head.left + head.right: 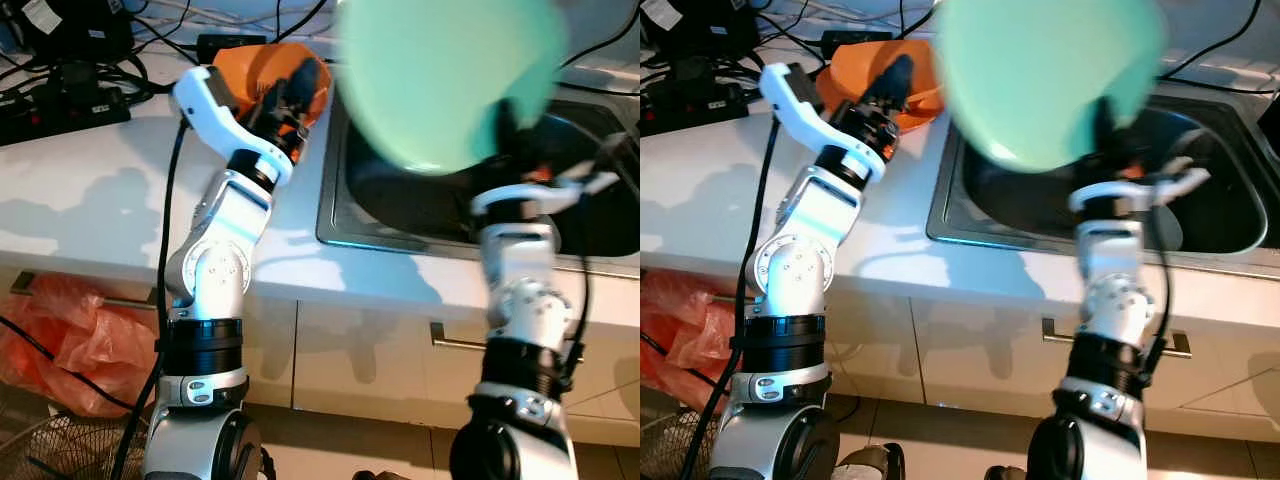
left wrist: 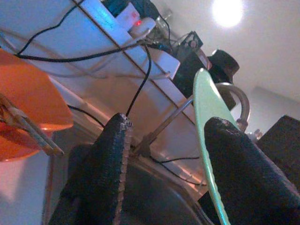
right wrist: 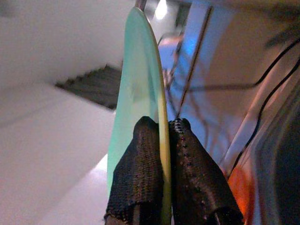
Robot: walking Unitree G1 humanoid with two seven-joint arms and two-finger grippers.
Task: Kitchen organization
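My right gripper (image 3: 161,124) is shut on the rim of a pale green plate (image 1: 450,80), which it holds up on edge above the sink (image 1: 400,215). The plate is close to the camera and blurred, and it hides much of the basin. An orange bowl (image 1: 255,65) sits on the white counter just left of the sink. My left gripper (image 1: 290,95) hovers at the bowl's right side, open, with nothing between its fingers (image 2: 110,159). In the left wrist view the orange bowl (image 2: 23,89) lies off to one side and the green plate (image 2: 206,122) shows edge-on.
A black power strip (image 1: 60,100) and several cables lie at the counter's back left. A curved tap (image 2: 234,93) stands behind the sink. An orange plastic bag (image 1: 80,340) hangs from a drawer handle at left, and another drawer handle (image 1: 455,342) sits below the sink.
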